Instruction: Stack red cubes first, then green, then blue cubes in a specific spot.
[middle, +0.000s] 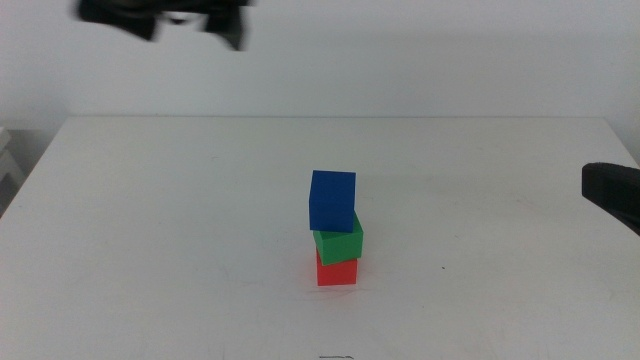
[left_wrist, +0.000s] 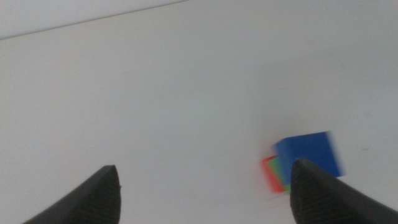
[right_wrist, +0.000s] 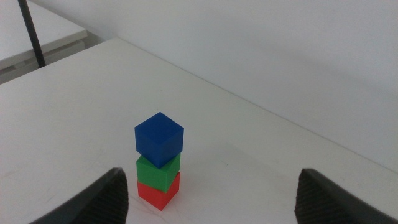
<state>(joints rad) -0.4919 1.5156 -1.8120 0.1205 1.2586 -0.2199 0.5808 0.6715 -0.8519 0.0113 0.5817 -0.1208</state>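
Note:
A three-cube stack stands near the middle of the white table: the red cube (middle: 337, 270) at the bottom, the green cube (middle: 339, 240) on it, slightly turned, and the blue cube (middle: 332, 200) on top, offset a little. The right wrist view shows the same stack: red (right_wrist: 158, 190), green (right_wrist: 158, 170), blue (right_wrist: 159, 139). My left gripper (middle: 165, 18) is high above the table's far left, blurred, open and empty, well away from the stack (left_wrist: 305, 158). At the right edge of the middle view my right gripper (middle: 612, 192) waits, open and empty.
The white table (middle: 150, 230) ends at a far edge against a pale wall. A lower white surface with a dark pole (right_wrist: 32, 34) lies beyond the table in the right wrist view.

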